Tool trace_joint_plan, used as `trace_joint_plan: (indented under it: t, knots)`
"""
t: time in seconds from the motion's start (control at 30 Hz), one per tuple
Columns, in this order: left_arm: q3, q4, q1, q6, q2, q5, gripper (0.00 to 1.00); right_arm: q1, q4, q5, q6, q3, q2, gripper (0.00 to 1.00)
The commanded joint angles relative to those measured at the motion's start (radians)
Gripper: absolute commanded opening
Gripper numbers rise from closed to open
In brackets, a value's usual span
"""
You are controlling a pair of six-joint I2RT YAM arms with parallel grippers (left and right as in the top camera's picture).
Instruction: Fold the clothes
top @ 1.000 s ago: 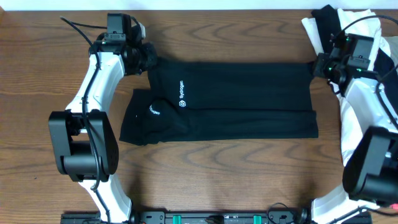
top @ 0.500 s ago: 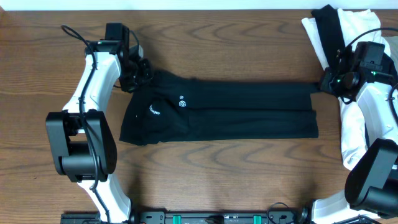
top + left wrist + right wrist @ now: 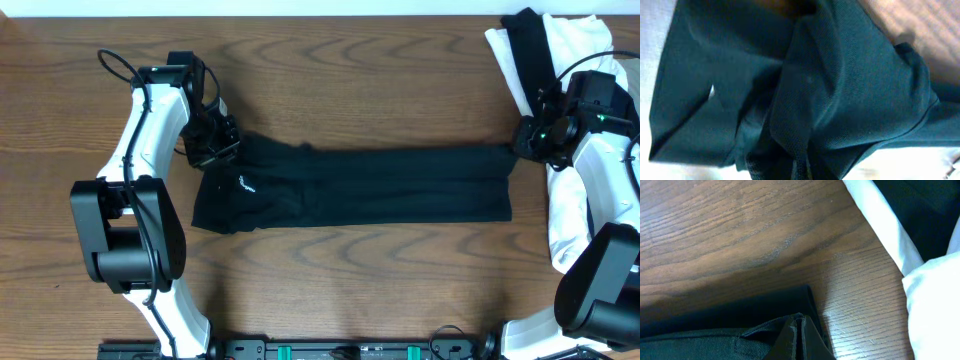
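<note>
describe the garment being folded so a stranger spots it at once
On the wooden table, look between the left gripper and right gripper. The black garment lies there as a long flat band with white lettering near its left end, unlike the heaped black and white pile at the far right corner.

Count: 1 long black fabric garment (image 3: 370,185) on 1 brown wooden table (image 3: 350,290). 1 heap of white and black soft garments (image 3: 592,36); can't separate pieces, at least one white and one black. 2 white-and-black robot arms, 2 hands: left hand (image 3: 215,140), right hand (image 3: 525,140).
</note>
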Motion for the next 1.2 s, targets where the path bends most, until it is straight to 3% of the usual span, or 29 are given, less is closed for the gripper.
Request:
trace_joint_plan:
  t: [0.0, 0.53, 0.7, 1.17]
  knots:
    - [0.005, -0.024, 0.003, 0.016, -0.018, -0.013, 0.06, -0.008, -0.006, 0.018, -0.01, 0.0, 0.01, 0.01]
    - [-0.002, 0.009, 0.003, 0.015, -0.018, -0.013, 0.08, -0.008, -0.024, 0.018, -0.01, 0.0, 0.078, 0.01]
    - [-0.026, 0.005, -0.004, 0.015, -0.018, -0.013, 0.28, -0.008, -0.024, 0.018, -0.01, 0.0, 0.078, 0.01]
    - [-0.032, -0.001, -0.011, 0.015, -0.018, -0.013, 0.28, -0.008, -0.028, 0.019, -0.01, 0.0, 0.078, 0.02]
